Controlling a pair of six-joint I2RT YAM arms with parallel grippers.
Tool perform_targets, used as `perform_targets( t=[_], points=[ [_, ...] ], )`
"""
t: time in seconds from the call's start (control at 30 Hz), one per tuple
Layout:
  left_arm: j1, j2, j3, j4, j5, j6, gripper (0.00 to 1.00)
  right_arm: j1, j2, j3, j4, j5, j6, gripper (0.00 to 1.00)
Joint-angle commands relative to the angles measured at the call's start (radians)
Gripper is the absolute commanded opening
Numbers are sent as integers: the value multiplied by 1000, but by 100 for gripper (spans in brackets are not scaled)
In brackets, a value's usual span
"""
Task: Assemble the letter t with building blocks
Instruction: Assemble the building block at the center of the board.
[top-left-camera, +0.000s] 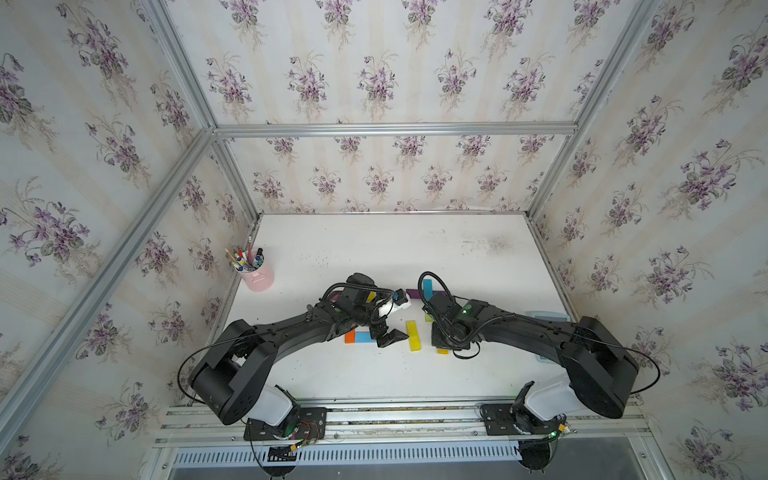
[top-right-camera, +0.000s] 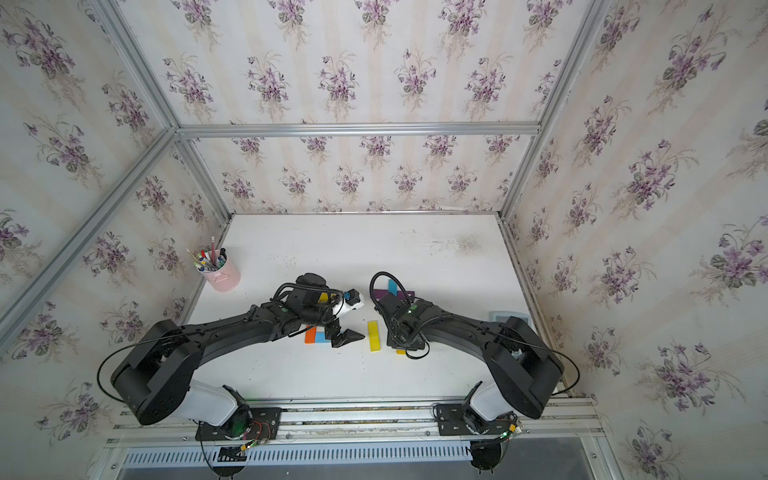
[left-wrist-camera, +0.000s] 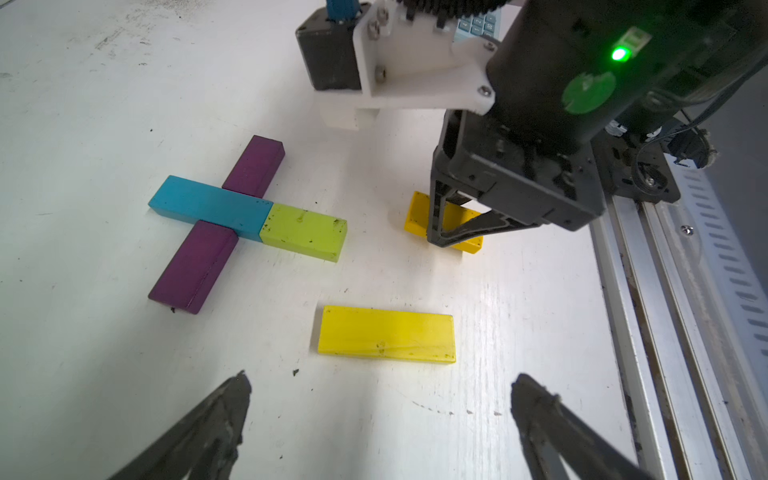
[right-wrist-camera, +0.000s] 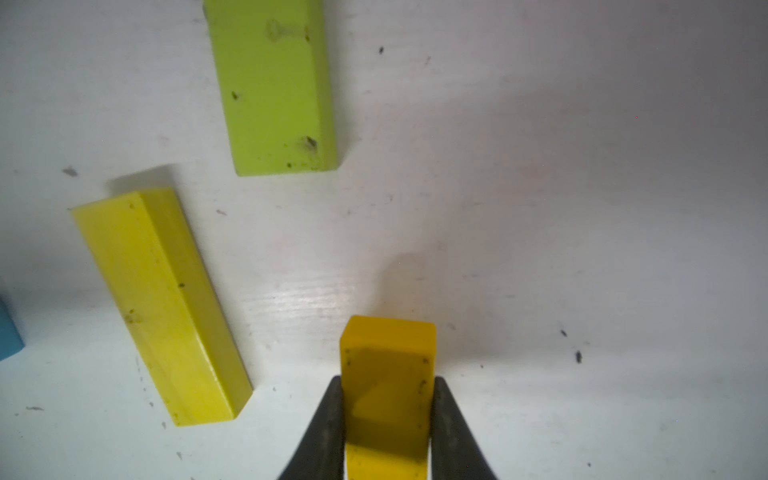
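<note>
Right end effector (right-wrist-camera: 388, 380), amber block (right-wrist-camera: 388, 345) pinched lengthwise

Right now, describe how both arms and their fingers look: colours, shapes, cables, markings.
The left arm and right arm are matte black, with bulky rounded links, white base housings and loose black cables looping outside. White brackets carry the wrist cameras; a green light glows on the right wrist. The fingers are thin, dark, tapered, scuffed.

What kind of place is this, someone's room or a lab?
Most likely a robot test cell dressed up as a room: floral wallpaper on panels inside an aluminium frame, with a left arm and right arm bolted to a rail at the edge of a white table.
</note>
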Motion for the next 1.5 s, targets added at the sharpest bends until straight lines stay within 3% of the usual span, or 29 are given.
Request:
perform_targets(
  t=[0.0, 0.17, 0.47, 1.47],
  points=[
    [6, 14, 17, -31, -24, -6, 100, -18, 22, 16, 23, -5, -76, 12],
    [32, 26, 15, -18, -61, -32, 100, -50, 46, 32, 60, -32, -124, 12],
    [64, 53, 45, -82, -7, -17, 100, -63, 83, 34, 115, -78, -142, 12],
    [77, 48, 45, -88, 43, -11, 100, -79, 180, 81, 147, -73, -145, 13]
  ],
)
